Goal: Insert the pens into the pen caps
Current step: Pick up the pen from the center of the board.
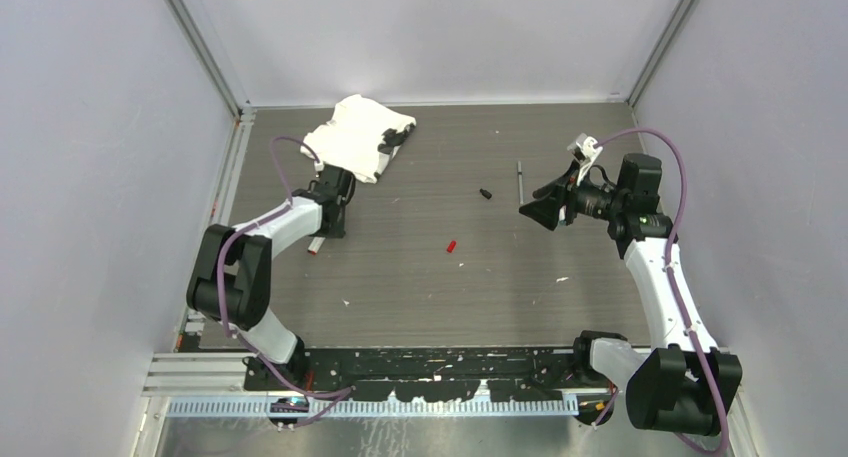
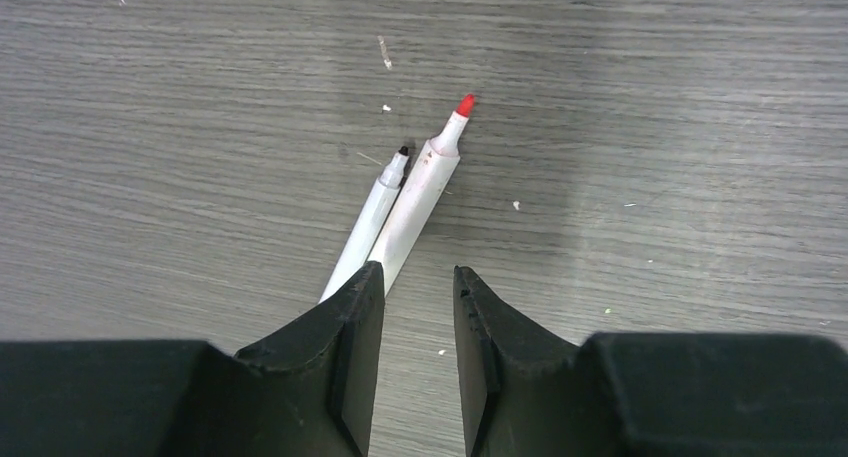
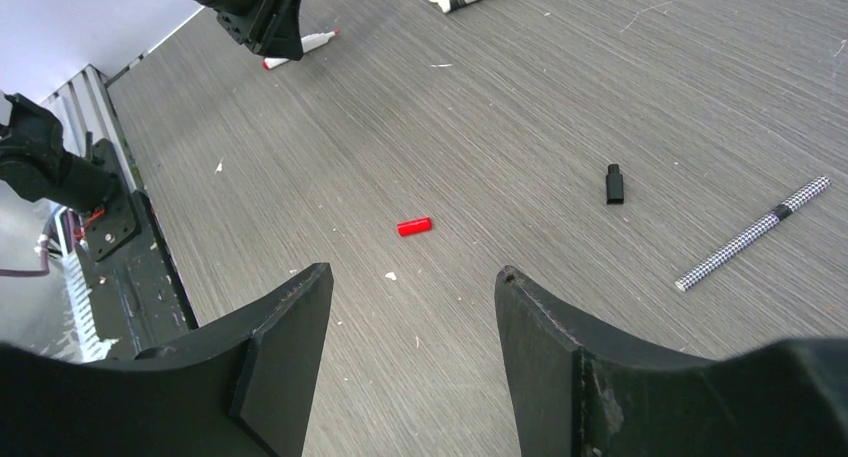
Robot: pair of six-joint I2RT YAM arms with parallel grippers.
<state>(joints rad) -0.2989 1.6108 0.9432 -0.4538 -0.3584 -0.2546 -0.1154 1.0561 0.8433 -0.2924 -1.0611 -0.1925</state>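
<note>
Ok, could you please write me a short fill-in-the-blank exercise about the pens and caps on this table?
1. By the left fingers, the black-tipped pen lies against a second pen whose tip is ____.
2. In the right wrist view, the red cap lies to the ____ of the black cap.
3. The checkered pen lies nearest the ____ cap.
4. The white cloth lies on the ____ arm's side.
Missing words: red, left, black, left.

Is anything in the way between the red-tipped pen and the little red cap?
Nothing visible. Between the red-tipped pen and the red cap there is only bare table with tiny white flecks. A black-tipped pen lies right against the red one.
</note>
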